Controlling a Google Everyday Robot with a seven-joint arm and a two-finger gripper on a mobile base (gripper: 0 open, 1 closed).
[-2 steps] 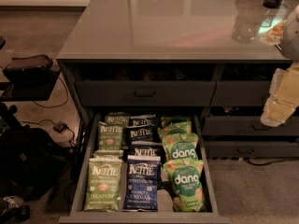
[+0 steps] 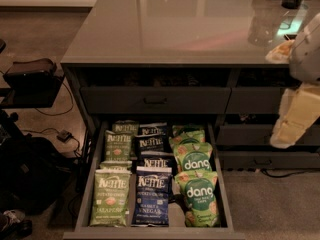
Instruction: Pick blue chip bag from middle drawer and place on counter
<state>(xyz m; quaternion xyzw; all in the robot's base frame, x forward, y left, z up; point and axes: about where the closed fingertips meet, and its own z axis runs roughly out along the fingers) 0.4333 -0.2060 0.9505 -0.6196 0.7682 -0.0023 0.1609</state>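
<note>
Drawer (image 2: 88, 186) pulled out, low in frame, packed with three columns of snack bags. Blue bag (image 2: 152, 198) lies flat in the drawer's middle column, front row, touching the front wall, white lettering facing up. More blue bags (image 2: 151, 144) overlap behind it toward the drawer's back. Light green bags (image 2: 110, 198) fill the drawer's left column, and the front one lies just beside the blue bag. Dang bags (image 2: 200, 198) fill the drawer's right column, the front one touching the blue bag's other side.

Closed drawer front (image 2: 155, 100) with a small bar handle sits directly above the drawer. Counter (image 2: 175, 31) is above that, glossy, with reflections.

Pincer (image 2: 292, 119) is up and right of the drawer, at the frame's right edge, level with the closed fronts, well apart from the blue bag. It is a cream shape, partly cut off (released). It carries nothing visible.

Dark bag (image 2: 25, 176) sits on the floor left of the drawer, with a cable (image 2: 62, 134) near it.
</note>
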